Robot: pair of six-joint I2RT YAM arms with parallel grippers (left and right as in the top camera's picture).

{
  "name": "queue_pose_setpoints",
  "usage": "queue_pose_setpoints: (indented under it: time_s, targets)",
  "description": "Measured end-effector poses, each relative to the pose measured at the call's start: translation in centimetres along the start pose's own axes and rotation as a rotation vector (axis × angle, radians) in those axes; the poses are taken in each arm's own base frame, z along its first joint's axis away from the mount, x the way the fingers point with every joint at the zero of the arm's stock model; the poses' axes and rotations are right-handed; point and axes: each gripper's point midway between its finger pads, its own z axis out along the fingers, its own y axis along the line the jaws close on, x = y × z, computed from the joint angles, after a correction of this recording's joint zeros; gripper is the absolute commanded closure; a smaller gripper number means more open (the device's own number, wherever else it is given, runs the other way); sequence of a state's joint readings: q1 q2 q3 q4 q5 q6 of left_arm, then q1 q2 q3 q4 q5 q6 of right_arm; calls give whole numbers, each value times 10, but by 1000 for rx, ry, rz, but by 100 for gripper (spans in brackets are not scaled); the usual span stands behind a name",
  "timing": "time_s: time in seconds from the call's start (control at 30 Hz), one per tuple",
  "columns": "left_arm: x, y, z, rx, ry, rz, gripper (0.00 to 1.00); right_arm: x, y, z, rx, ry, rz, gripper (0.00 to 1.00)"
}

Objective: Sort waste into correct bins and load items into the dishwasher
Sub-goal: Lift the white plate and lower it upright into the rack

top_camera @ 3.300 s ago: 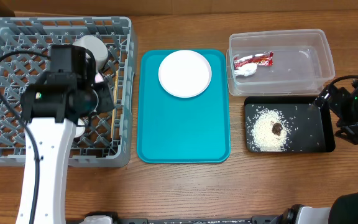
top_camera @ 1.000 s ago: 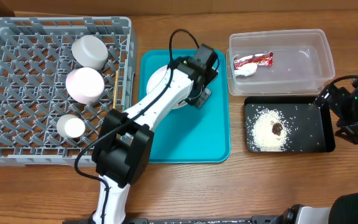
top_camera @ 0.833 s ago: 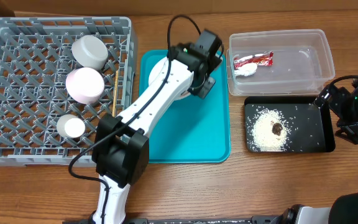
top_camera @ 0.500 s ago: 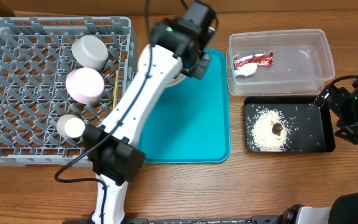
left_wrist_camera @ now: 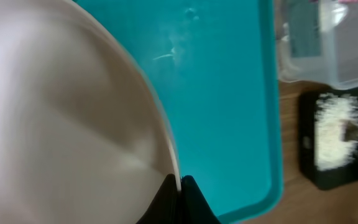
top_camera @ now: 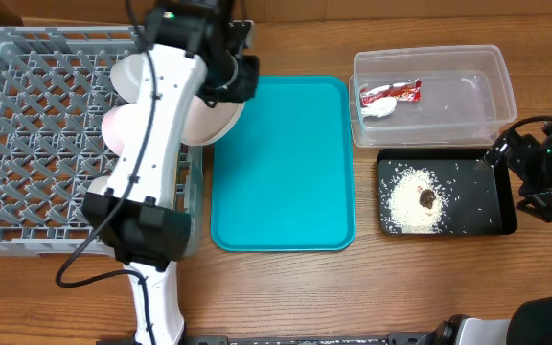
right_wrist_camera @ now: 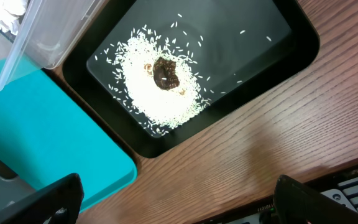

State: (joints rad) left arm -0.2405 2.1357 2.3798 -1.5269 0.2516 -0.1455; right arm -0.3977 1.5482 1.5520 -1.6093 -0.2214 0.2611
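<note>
Left jaws were clamped on the rim of the white plate (left_wrist_camera: 61,124). In the wrist view I saw the two dark tips meeting right at its edge, the plate filling the left of the picture and the teal tray (left_wrist_camera: 229,93) below it. From overhead, the plate hung at the end of the left arm, over the line where the tray's left edge met the right wall of the grey dish rack (top_camera: 27,144). Inside the rack, the pale bowl (top_camera: 126,75) and the pink saucer (top_camera: 113,126) peeked out from behind the arm.

Right jaws stood wide apart with nothing between them, hovering over the bench (right_wrist_camera: 260,143) just beside the near edge of the black tray (right_wrist_camera: 291,43). That tray held the spread of rice (right_wrist_camera: 160,99), with the brown lump (right_wrist_camera: 165,74) sitting on top of it. Next to it, the clear tub (top_camera: 468,105) carried the red-and-white wrapper (top_camera: 389,92) and the tissue wad (top_camera: 379,109), well apart from either set of jaws.
</note>
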Motion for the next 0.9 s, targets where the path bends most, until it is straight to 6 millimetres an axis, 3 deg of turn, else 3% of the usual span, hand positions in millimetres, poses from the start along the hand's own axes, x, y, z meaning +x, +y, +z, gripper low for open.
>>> queue_pose_setpoints:
  time_s: [0.47, 0.9]
  targets:
    - [-19, 42, -31, 295, -63, -159, 96, 0, 0, 0, 0, 0, 0, 0]
    - [-12, 69, -4, 368, -21, -244, 96, 1, 0, 0, 1, 4, 1, 0]
